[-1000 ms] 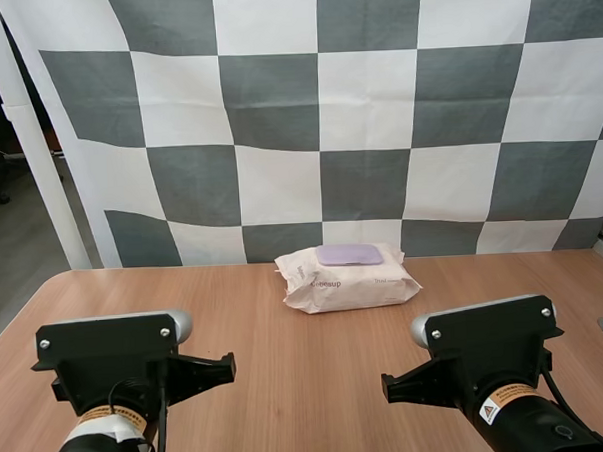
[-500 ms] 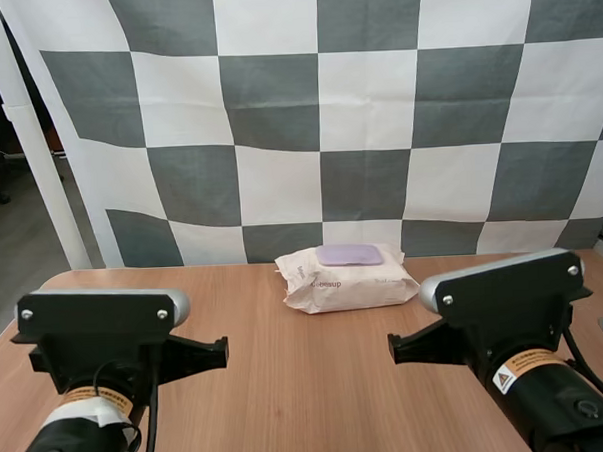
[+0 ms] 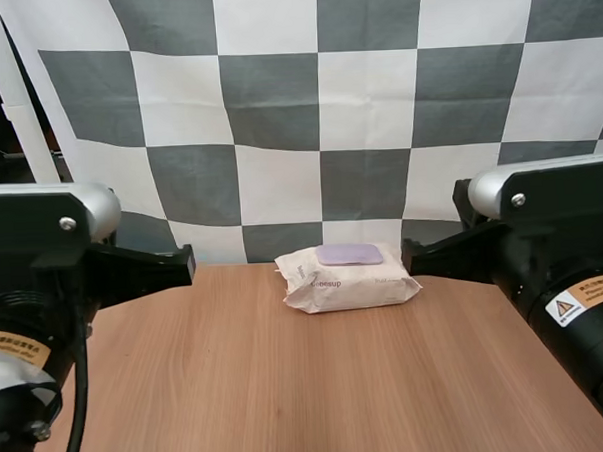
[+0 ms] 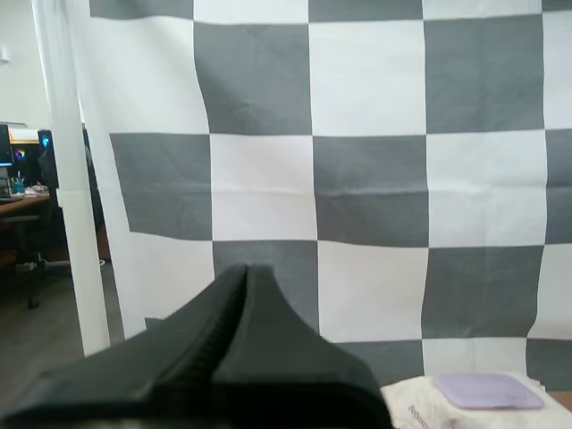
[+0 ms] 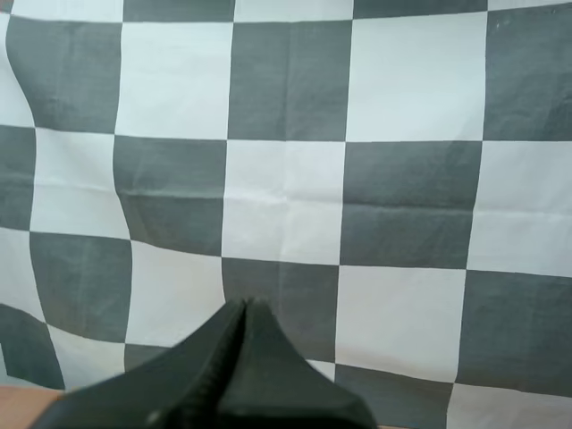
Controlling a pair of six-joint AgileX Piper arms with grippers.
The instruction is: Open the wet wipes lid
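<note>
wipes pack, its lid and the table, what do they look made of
Pack: soft plastic film, matte pale pink; it creases and crimps at the ends. Lid: stiffer plastic, smooth lilac, a flat slab with rounded corners. Table: wood grain, probably laminate or veneer; cannot tell.

The pack of wet wipes (image 3: 349, 277) lies on the table (image 3: 289, 387) near its far edge, midway across. Its lid (image 3: 349, 254) sits on top, toward the back. The left arm (image 3: 43, 267) and right arm (image 3: 564, 275) flank the pack, nearer the camera.
</note>
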